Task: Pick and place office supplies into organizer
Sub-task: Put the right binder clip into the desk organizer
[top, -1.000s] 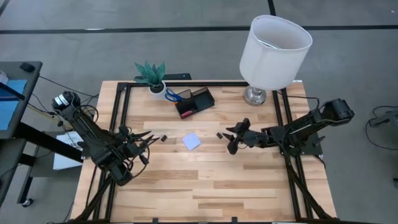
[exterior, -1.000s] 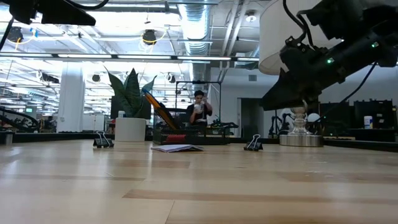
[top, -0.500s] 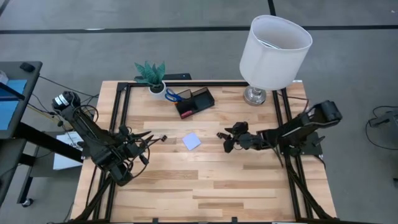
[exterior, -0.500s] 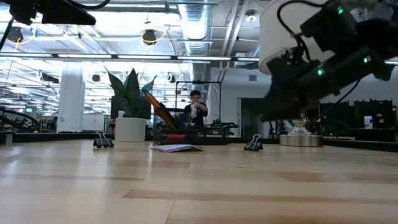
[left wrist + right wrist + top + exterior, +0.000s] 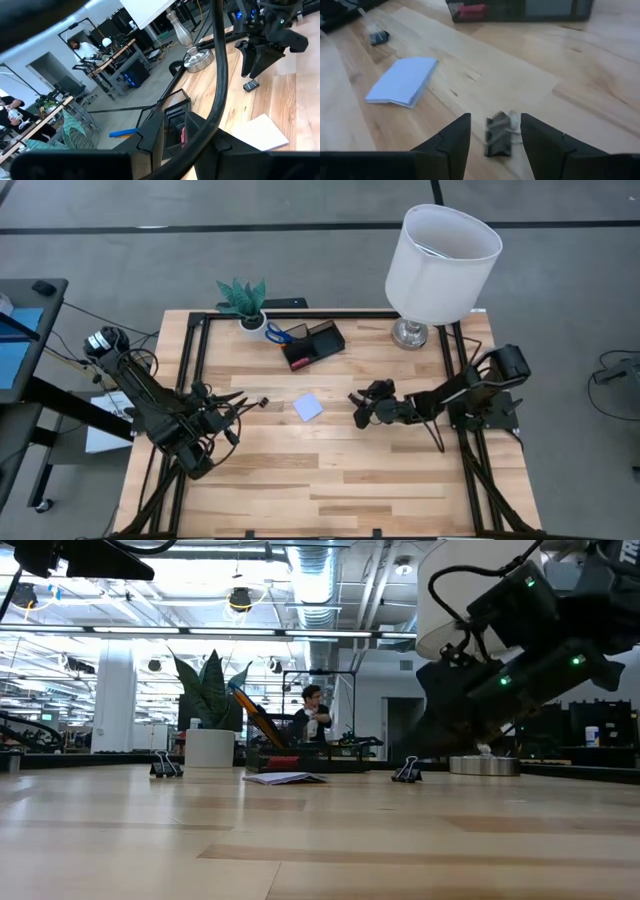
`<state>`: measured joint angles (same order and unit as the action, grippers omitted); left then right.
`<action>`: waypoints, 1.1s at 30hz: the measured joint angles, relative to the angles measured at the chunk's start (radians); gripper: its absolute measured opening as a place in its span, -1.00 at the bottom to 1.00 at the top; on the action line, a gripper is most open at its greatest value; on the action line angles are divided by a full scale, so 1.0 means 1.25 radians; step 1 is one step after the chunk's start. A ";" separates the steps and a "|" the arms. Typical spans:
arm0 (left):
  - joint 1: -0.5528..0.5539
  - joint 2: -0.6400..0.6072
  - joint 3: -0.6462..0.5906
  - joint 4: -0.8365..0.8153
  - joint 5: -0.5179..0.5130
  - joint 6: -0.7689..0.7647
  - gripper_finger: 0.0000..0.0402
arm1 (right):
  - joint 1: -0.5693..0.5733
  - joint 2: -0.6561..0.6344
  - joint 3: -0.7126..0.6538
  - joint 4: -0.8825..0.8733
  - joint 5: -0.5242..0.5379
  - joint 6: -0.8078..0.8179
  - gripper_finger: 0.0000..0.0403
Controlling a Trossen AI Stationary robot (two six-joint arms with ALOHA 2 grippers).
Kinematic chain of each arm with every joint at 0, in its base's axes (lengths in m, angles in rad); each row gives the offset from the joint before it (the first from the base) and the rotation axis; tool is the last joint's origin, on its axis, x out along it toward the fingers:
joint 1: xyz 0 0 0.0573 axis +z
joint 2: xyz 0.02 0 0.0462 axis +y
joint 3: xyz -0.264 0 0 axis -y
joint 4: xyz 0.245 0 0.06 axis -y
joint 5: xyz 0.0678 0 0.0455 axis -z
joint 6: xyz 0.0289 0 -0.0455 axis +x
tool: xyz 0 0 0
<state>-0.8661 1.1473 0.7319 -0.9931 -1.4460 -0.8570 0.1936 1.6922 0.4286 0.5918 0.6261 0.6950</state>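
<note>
A tiny black binder clip (image 5: 497, 134) lies on the table between the two fingers of my right gripper (image 5: 495, 145), which is open and stands low over it, a finger on either side; whether they touch it I cannot tell. In the high view this clip (image 5: 354, 397) sits just left of my right gripper (image 5: 362, 412). A pale note pad (image 5: 308, 407) lies flat mid-table. A second clip (image 5: 264, 401) lies close before my left gripper (image 5: 236, 403), which waits at the left. The black organizer (image 5: 313, 343) stands at the back with blue-handled scissors (image 5: 277, 334) in it.
A white plant pot (image 5: 250, 320) stands left of the organizer and a white-shaded lamp (image 5: 440, 260) at the back right. Black frame rails (image 5: 196, 350) run along the table's sides. Bare wood lies toward the near edge. A person shows in the room behind (image 5: 312, 715).
My right gripper has sunk toward the table and reached a little toward the table's left, coming down over the binder clip, rolling somewhat as it went. The clip, note pad and left arm have kept still.
</note>
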 joint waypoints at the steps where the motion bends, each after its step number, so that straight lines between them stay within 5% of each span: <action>1: 0.000 0.000 0.000 0.001 0.000 0.000 -0.63 | 0.000 0.003 0.000 -0.005 0.000 0.004 -0.19; 13: 0.000 0.000 0.000 0.007 0.000 0.001 -0.63 | -0.020 0.026 -0.001 0.000 0.003 0.012 -0.22; 23: 0.000 0.000 0.000 0.007 0.000 0.002 -0.63 | -0.056 0.023 0.001 0.009 -0.035 0.006 -0.94; 33: 0.000 0.000 0.000 0.007 0.000 0.003 -0.63 | -0.062 0.025 0.000 0.112 -0.084 -0.068 -0.99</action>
<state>-0.8661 1.1473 0.7322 -0.9844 -1.4456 -0.8532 0.1164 1.7237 0.4289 0.7323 0.5213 0.6096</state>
